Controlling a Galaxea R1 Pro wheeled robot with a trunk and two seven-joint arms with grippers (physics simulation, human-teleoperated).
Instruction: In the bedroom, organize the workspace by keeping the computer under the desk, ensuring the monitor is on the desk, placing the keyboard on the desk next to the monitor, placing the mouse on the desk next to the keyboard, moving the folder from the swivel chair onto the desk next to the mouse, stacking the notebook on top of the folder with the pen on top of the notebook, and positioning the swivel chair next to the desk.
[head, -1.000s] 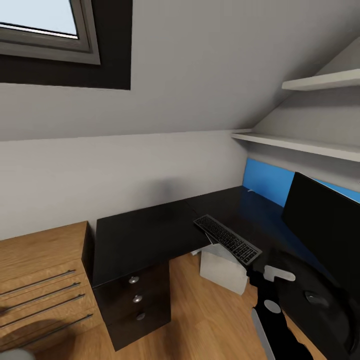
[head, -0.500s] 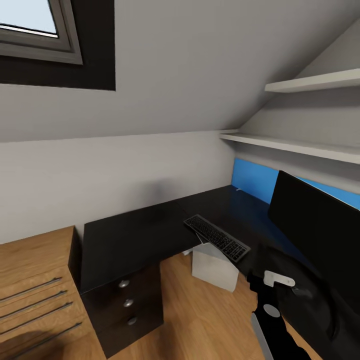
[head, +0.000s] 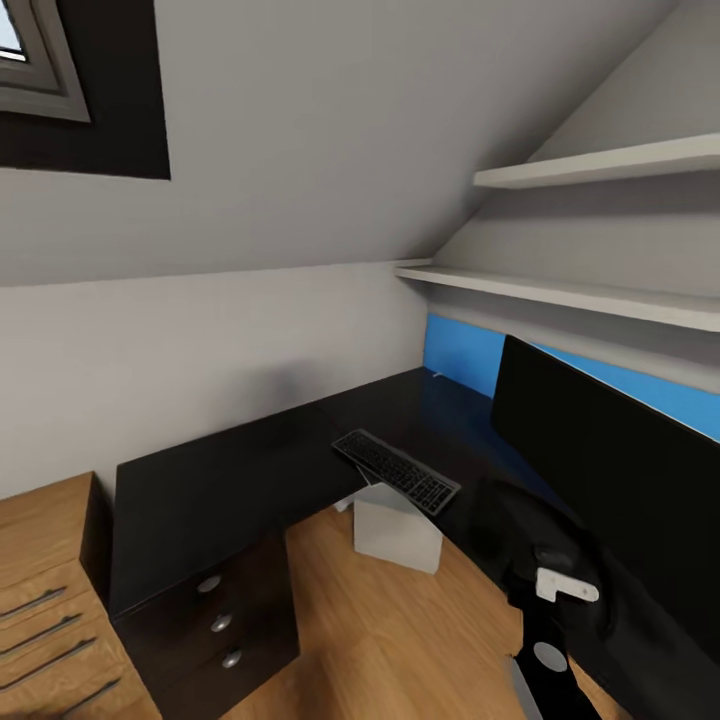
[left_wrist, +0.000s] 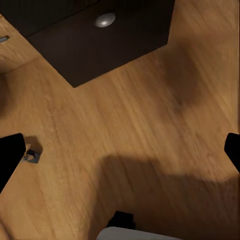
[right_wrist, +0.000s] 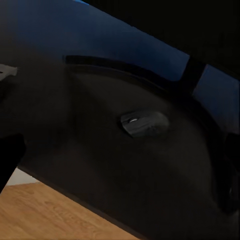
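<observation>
Right claw (right_wrist: 120, 165) gapes wide above the mouse (right_wrist: 144, 123); head view adds keyboard (head: 396, 470) on desk (head: 230, 480).

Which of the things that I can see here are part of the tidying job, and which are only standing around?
Part of the job:
desk
monitor
keyboard
mouse
computer

Only standing around:
wooden chest
shelves
window
</observation>
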